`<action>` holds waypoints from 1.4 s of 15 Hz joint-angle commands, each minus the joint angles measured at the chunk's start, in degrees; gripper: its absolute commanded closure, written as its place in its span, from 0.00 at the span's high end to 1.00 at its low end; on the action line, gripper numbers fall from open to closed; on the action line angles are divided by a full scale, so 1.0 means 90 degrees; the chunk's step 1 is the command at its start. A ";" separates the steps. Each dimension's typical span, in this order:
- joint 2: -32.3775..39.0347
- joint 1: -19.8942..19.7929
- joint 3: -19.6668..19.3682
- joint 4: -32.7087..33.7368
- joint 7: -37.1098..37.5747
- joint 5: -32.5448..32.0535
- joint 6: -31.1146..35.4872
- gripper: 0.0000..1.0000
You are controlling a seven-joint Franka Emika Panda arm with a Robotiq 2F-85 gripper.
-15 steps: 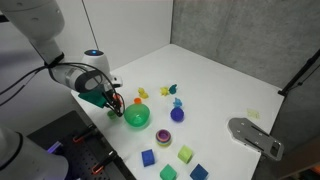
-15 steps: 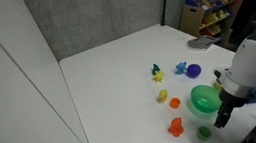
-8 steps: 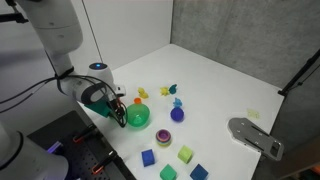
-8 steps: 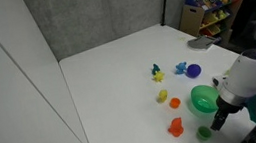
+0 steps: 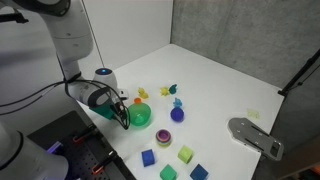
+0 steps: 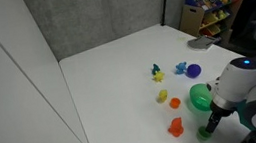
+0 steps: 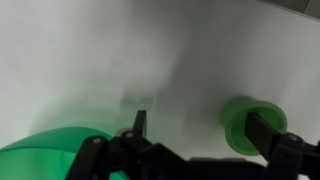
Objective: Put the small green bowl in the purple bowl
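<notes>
Gripper has come down lower and closer to the small green bowl than a second ago; the bowl has not shifted. Left to right in an exterior view: the gripper sits at the bowl's rim, contact unclear. The bowl stands upright on the white table. The purple bowl is near it to the right, apart. The lime cube is further right toward the table edge.

Wrist view, left to right: the small green bowl fills the lower left corner, just beside one finger. The gripper is spread wide, gripping nothing, with bare table between its fingers. A small green round piece sits at right, partly behind the other finger.
</notes>
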 commanded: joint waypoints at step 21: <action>0.0076 0.0268 0.0141 0.0044 0.0307 0.0091 0.0430 0.03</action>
